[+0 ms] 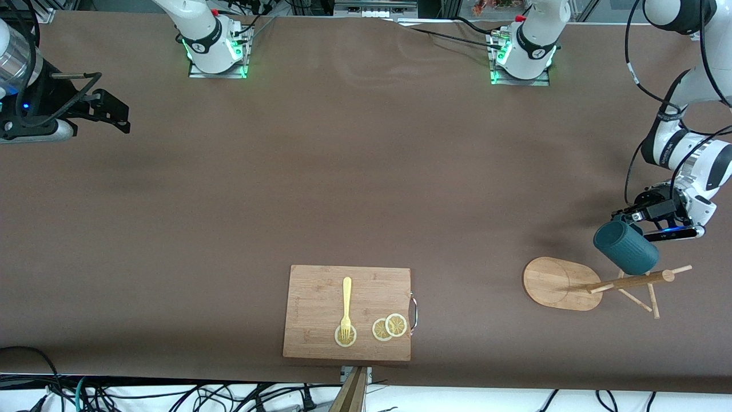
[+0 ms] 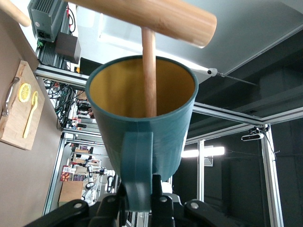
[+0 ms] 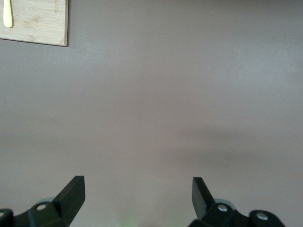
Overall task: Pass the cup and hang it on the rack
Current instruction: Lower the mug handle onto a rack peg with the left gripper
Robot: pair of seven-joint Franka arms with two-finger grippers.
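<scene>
The left gripper pinches the cup by its handle, mouth over a peg of the rack. The peg seems to sit inside the mouth, not through the handle; ease the mouth onto it before releasing. The right gripper waits, fingers spread, over bare table.

the dark teal ribbed cup, ochre inside, hangs tilted with a peg in its mouth on the light bamboo rack, whose oval base sits on the surface.
</scene>
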